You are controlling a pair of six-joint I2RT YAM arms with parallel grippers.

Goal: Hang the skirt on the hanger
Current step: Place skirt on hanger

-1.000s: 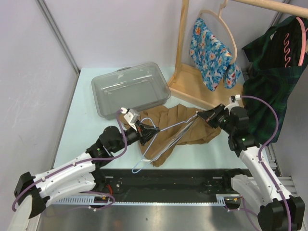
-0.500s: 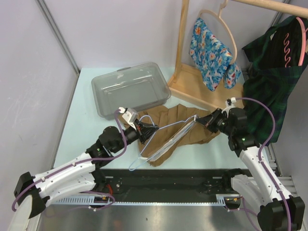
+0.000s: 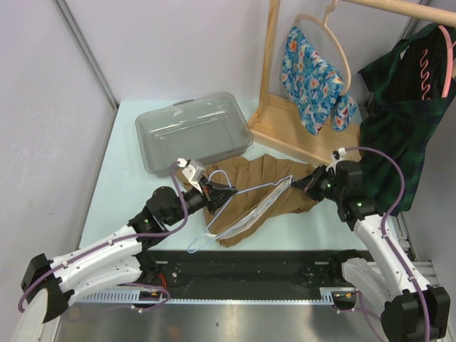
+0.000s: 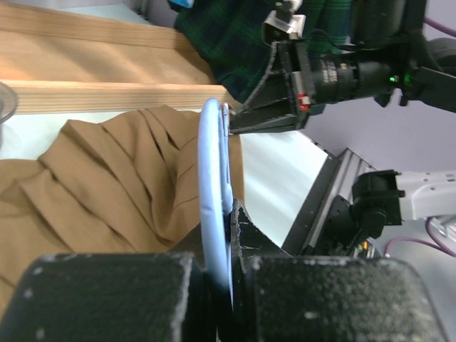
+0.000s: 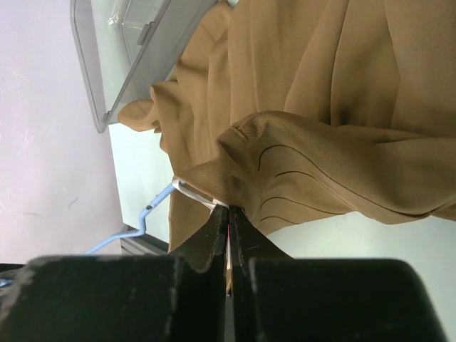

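- Lower & further left vs a sec ago: hanger (image 4: 212, 178); R gripper (image 5: 228, 212) moved down a bit.
- L gripper (image 3: 214, 191) clamped tight on hanger.
- R jaws closed, tips at skirt (image 5: 335, 107) waistband; can't tell if cloth's nipped.
- Skirt heaped on table (image 3: 128, 178), edge over hanger's end.

My overhead camera looks down from above and behind my bases, far enough back to take in the whole table (image 3: 117, 185). The camera on my left wrist sits just behind my left gripper (image 4: 229, 231), looking along the fingers at close range toward my right arm (image 4: 356, 71) beyond them. The right wrist camera sights past my right gripper (image 5: 228, 217) likewise, close over the skirt (image 5: 320, 107). All three views share that skirt and the hanger (image 4: 211, 164) at my fingertips.
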